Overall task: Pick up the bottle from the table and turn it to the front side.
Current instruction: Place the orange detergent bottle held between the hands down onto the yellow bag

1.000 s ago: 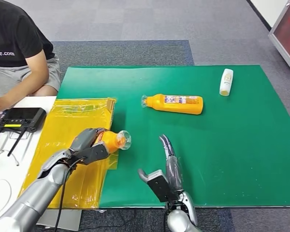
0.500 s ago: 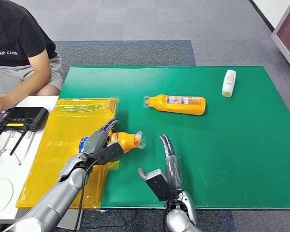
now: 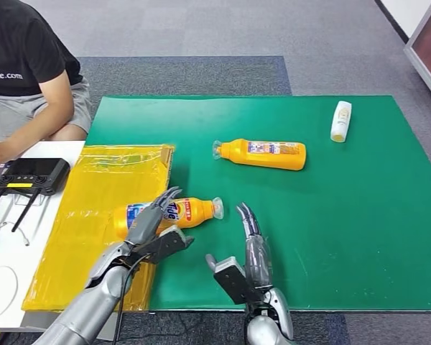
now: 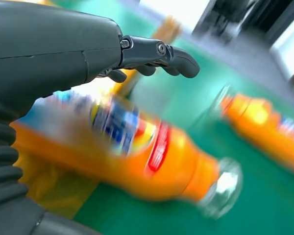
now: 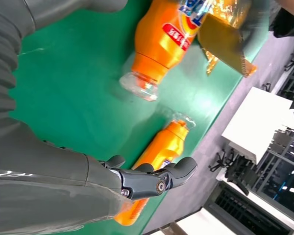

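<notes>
A green mat (image 3: pixel 337 230) is covering the table. An orange bottle (image 3: pixel 262 154) is lying at center, a small white bottle (image 3: pixel 340 121) at two o'clock, yellow plastic sheeting (image 3: pixel 94 194) and another orange bottle (image 3: pixel 187 210) at nine.

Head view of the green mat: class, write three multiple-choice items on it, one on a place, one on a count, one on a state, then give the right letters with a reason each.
1. Where does the white bottle lie?
A. at the mat's far right corner
B. on the yellow sheet
C. in the right hand

2. How many orange bottles are on the table?
A. one
B. two
C. four

3. What is the left hand doing with the near orange bottle?
A. lifting it upright
B. open over it as it lies on its side
C. unscrewing its cap

Answers:
1 A: the white bottle lies near the far right corner of the green mat.
2 B: the near orange bottle and the far orange bottle.
3 B: the left hand has its fingers spread above the lying bottle.
</notes>
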`<control>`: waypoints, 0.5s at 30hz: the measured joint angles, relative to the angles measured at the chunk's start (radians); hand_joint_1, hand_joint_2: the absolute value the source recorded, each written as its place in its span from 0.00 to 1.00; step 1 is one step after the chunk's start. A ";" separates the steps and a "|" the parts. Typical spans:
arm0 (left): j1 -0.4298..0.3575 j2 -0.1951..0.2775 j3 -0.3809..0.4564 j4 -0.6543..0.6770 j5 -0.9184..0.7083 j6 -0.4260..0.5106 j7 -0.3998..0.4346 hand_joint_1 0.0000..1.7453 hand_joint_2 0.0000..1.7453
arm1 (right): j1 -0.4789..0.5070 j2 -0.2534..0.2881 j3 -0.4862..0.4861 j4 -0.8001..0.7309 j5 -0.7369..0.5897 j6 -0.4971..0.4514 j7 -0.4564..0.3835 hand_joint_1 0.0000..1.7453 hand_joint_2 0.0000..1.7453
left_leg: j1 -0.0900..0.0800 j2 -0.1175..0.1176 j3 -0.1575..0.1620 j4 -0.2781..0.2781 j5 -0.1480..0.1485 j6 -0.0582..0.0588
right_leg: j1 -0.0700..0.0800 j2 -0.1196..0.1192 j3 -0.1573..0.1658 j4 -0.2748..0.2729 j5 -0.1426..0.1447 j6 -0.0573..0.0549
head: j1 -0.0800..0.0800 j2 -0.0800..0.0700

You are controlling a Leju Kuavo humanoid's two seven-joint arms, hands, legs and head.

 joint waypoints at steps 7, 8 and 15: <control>0.100 0.010 0.034 -0.280 -0.056 0.277 -0.143 0.00 0.00 | 0.020 -0.004 -0.002 0.000 0.009 -0.005 0.007 0.00 1.00 | 0.000 0.000 -0.002 0.000 -0.001 0.000 | 0.000 0.000 -0.002 0.000 0.000 0.000 | 0.000 0.000; 0.117 0.007 0.037 -0.321 -0.052 0.329 -0.176 0.00 0.00 | 0.020 -0.004 -0.002 0.000 0.011 -0.005 0.008 0.00 1.00 | 0.000 0.000 -0.002 0.000 -0.001 0.000 | 0.000 0.000 -0.002 0.000 0.000 0.000 | 0.000 0.000; 0.212 -0.020 0.039 -0.569 0.103 0.542 -0.403 0.00 0.00 | 0.010 -0.003 0.000 0.005 0.016 -0.003 0.007 0.00 1.00 | 0.000 0.001 -0.002 0.000 -0.002 0.001 | 0.000 0.000 -0.002 0.000 -0.001 0.001 | 0.000 0.000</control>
